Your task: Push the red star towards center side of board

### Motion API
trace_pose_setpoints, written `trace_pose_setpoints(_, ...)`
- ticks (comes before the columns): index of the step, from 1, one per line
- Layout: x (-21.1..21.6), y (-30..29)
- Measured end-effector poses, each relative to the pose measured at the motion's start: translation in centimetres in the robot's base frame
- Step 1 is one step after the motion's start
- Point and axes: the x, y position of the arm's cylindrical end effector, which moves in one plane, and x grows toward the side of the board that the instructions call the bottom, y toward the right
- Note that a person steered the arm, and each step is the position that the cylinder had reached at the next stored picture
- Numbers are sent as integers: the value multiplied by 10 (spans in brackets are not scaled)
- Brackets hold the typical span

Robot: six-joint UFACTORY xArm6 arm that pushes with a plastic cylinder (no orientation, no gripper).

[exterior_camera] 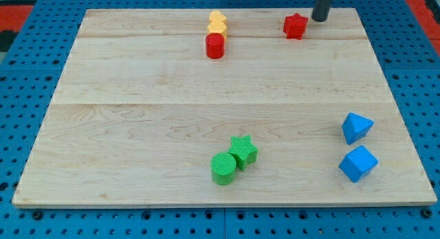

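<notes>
The red star [295,25] lies near the view's top edge of the wooden board [137,122], right of the middle. My tip [319,19] stands just to the star's upper right, a small gap apart. The dark rod rises out of the view's top.
A red cylinder [215,45] sits left of the star with a yellow block [217,23] touching it above. A green cylinder [223,168] and a green star [243,152] touch near the view's bottom. Two blue blocks, one [357,127] above the other [358,163], lie at the right.
</notes>
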Motion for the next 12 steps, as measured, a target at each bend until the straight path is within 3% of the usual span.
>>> trace_pose_setpoints(2, 12, -72)
trace_pose_setpoints(3, 49, -78)
trace_pose_setpoints(5, 98, -79)
trace_pose_setpoints(7, 120, -54)
trace_pose_setpoints(10, 168, -65)
trace_pose_setpoints(12, 121, -149)
